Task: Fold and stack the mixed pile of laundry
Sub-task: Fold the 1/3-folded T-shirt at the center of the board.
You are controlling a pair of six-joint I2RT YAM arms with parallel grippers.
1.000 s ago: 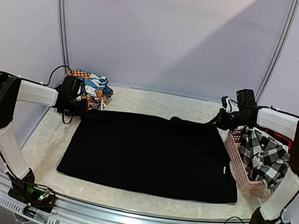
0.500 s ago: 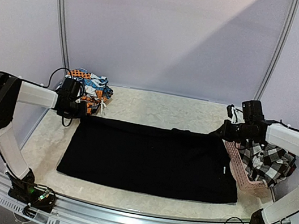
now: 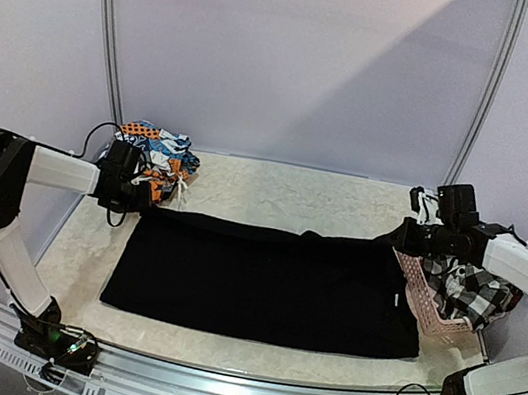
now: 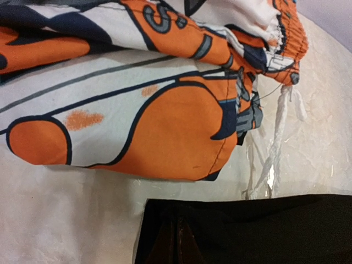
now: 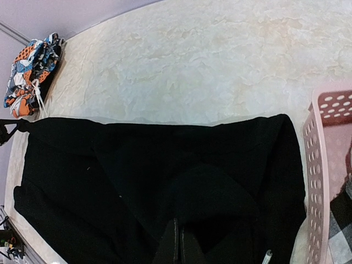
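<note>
A large plain black garment (image 3: pixel 265 284) lies spread on the table. My left gripper (image 3: pixel 138 199) is shut on its far left corner (image 4: pixel 181 231). My right gripper (image 3: pixel 397 238) is shut on its far right edge (image 5: pixel 181 242); the far edge is lifted and drawn towards the near side. The orange-blue-white printed pieces (image 3: pixel 155 154) lie bunched at the far left, just beyond my left gripper, large in the left wrist view (image 4: pixel 143 99). The black-and-white checked garment (image 3: pixel 478 284) sits in the pink basket (image 3: pixel 427 311).
The pink perforated basket stands at the right edge of the table, its rim in the right wrist view (image 5: pixel 316 181). A red piece lies behind the checked garment. Pale marbled tabletop (image 3: pixel 285 191) lies beyond the black garment. Frame posts rise at the back.
My right gripper has drawn the garment's far edge towards the near side. My right arm has swung out to the right and nearer; my left gripper moved slightly nearer.
</note>
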